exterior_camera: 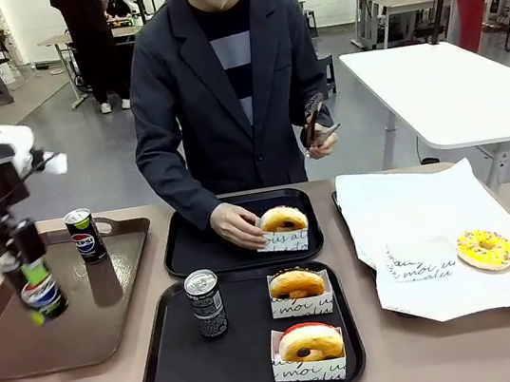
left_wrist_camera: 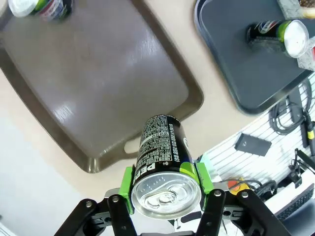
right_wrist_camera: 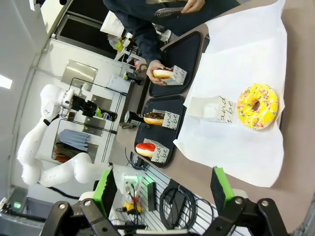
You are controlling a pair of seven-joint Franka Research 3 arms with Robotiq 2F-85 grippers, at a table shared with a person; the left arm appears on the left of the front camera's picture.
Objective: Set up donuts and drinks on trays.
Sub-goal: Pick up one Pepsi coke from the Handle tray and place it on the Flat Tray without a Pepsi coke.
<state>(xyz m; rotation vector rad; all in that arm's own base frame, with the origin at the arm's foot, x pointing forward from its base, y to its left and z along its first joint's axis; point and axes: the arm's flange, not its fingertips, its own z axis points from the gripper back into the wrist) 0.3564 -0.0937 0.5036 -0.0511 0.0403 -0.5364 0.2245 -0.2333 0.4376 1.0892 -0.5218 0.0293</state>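
Note:
My left gripper (exterior_camera: 37, 286) is shut on a black Pepsi can (exterior_camera: 42, 295), tilted and lifted above the long brown tray (exterior_camera: 28, 345). In the left wrist view the green pads (left_wrist_camera: 129, 184) clamp the can (left_wrist_camera: 160, 147) near its silver top. A second Pepsi can (exterior_camera: 84, 236) stands on the brown tray. The near black tray (exterior_camera: 180, 365) holds a grey can (exterior_camera: 205, 302) and two sleeved donuts (exterior_camera: 297, 286) (exterior_camera: 308, 344). On the far black tray (exterior_camera: 196, 246) a person's hand (exterior_camera: 236, 225) holds another sleeved donut (exterior_camera: 283, 220). My right gripper (right_wrist_camera: 163, 189) is open, above the table's edge.
White paper (exterior_camera: 412, 215) at the right carries a yellow-iced donut (exterior_camera: 485, 249) and an empty sleeve (exterior_camera: 419, 262). The person's other hand holds tongs (exterior_camera: 315, 129) at chest height. Bare tabletop (exterior_camera: 141, 266) lies between the brown tray and the black trays.

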